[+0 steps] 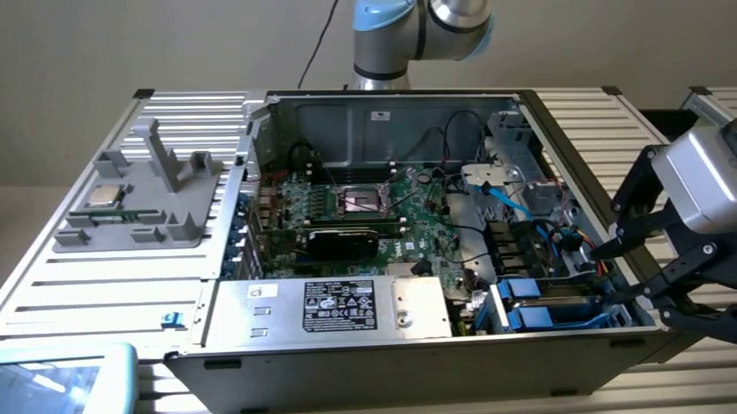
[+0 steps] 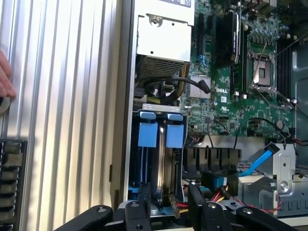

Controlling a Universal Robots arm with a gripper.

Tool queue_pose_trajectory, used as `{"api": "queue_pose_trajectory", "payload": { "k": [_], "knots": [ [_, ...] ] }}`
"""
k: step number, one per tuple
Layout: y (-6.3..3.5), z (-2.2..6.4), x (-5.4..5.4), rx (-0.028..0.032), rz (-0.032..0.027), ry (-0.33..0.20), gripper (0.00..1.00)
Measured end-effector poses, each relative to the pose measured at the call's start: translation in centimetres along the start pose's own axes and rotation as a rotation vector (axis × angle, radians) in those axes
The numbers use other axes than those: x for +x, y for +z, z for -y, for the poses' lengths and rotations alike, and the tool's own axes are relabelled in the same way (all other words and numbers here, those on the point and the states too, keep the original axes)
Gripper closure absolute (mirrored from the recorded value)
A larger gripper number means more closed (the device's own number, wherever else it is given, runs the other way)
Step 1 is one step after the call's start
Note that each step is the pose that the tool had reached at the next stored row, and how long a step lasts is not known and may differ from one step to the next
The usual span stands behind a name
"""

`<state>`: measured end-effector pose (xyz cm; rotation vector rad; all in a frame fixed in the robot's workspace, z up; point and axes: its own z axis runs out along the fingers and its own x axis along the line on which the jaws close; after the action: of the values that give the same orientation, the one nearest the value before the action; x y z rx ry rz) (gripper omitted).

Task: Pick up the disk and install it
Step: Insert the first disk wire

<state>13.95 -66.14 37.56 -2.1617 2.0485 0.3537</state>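
Right, exterior view first: the open computer case [image 1: 381, 103] lies on the slatted table [image 1: 103, 285]. The disk [image 1: 520, 291] sits in the drive bay at the case's corner, toward the exterior view's right, just beside a second blue carrier [image 1: 537, 317]. It stands on edge, blue tab facing the motherboard [image 1: 392, 211], long axis running off to the exterior view's right. The gripper [image 1: 610, 274] hovers over that end of the bay, fingers spread, nothing between them.

Over to the wrist view: the gripper [image 2: 169, 192] looks straight down the bay, its two black fingers [image 2: 144, 199] well apart and empty. The disk [image 2: 174, 135] runs lengthwise from its blue tab back toward the gripper, silver-grey side upright, the other carrier [image 2: 147, 134] alongside. Beyond the tabs sits the power-supply box [image 2: 163, 41]. A person's hand [image 2: 4, 79] rests on the table slats.
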Motion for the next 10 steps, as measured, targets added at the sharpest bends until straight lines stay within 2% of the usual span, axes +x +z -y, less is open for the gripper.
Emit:
{"api": "queue_pose_trajectory", "payload": {
  "k": [5,10],
  "knots": [
    [0.47,0.02,0.19,-0.0149,-0.0026,-0.067,0.56],
    [0.8,0.01,0.28,-0.0169,0.0009,-0.118,0.56]
  ]
}}
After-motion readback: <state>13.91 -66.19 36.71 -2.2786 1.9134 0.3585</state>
